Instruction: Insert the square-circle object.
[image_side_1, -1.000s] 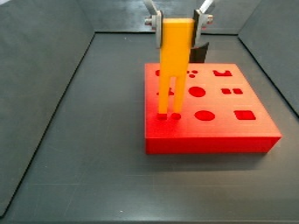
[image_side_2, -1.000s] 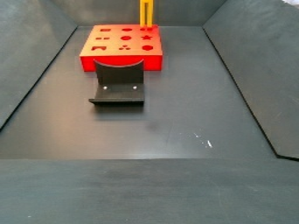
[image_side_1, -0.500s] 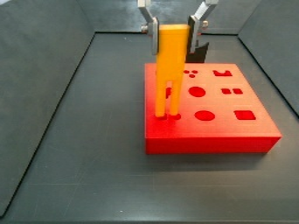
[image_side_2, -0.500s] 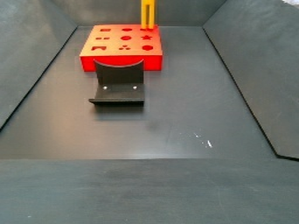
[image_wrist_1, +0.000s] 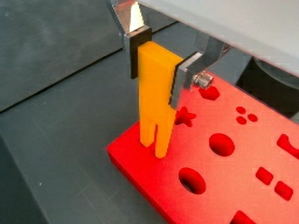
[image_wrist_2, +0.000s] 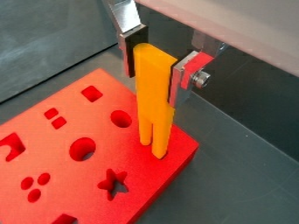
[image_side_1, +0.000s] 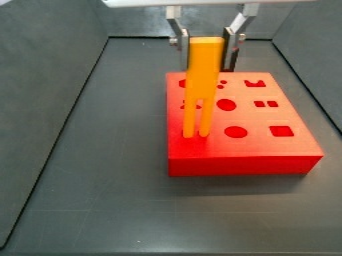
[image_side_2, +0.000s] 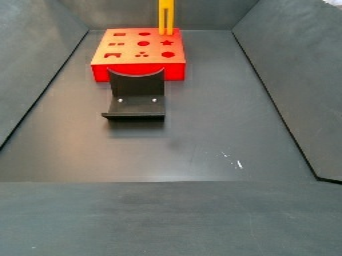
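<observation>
Now pincer (image_wrist_1: 162, 63) grips square-circle object (image_wrist_1: 156, 101) above red block (image_wrist_1: 222, 166).

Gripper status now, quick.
Gripper: shut on the tall orange-yellow two-pronged bar, holding it upright over the red block with shaped holes, prongs at its top face.

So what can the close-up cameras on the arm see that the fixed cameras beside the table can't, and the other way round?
Only the wrist views show the gripper fingers up close: silver plates on either side of the top of the square-circle object, and its two prongs standing at the red block near one edge. A side view shows the whole fixture on the floor in front of the block, and more of the grey walls around it. Both kinds show the orange-yellow bar upright on the block with its shaped holes.
</observation>
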